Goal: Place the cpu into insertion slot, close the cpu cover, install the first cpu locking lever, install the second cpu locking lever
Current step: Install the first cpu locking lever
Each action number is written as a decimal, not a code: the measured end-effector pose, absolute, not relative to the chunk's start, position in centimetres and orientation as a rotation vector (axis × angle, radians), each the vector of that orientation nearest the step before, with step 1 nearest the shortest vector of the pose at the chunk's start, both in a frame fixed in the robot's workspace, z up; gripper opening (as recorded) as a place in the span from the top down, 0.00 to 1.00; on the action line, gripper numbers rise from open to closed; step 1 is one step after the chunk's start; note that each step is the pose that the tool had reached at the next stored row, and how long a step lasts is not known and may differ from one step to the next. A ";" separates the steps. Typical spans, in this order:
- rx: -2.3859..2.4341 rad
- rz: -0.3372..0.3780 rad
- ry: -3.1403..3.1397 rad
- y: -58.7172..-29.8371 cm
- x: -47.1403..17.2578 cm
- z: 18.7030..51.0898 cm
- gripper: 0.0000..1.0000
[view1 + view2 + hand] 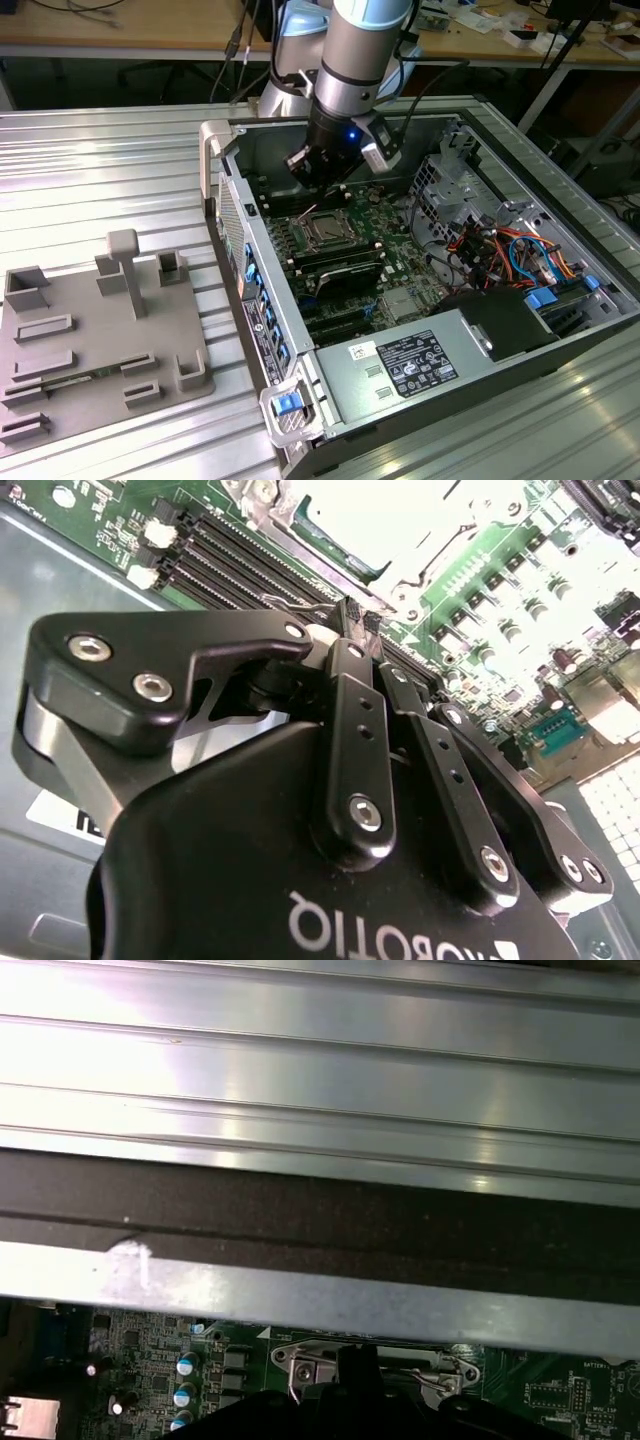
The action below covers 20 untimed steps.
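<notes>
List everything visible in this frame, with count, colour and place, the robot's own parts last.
open metal computer case: one, grey, on the ribbed metal table.
green motherboard: one, inside the case.
square silver-grey cpu: one, lying in the socket on the motherboard.
black memory slots: several, beside the socket.
grey plastic fixture tray: one, exterior view's left, on the table.
blue latch: one, case's near corner.
black tool: one, fingertips together, just above the board beside the socket.

The case wall and drive cage flank the open-topped motherboard.
</notes>
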State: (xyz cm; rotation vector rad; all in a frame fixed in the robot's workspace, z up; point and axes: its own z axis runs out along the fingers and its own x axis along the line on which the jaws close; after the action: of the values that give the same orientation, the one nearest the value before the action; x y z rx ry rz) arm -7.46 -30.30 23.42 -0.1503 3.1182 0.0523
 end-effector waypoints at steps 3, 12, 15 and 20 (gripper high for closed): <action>-0.150 0.052 3.118 -30.2 -7.1 23.3 0.89; -0.150 0.052 3.118 -29.9 -6.0 22.7 0.89; -0.150 0.052 3.118 -29.8 -5.5 22.3 0.89; -0.150 0.052 3.118 -29.7 -4.9 21.9 0.89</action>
State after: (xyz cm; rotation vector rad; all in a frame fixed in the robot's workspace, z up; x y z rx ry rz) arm -4.95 -29.70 21.93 -0.1502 3.1181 0.0524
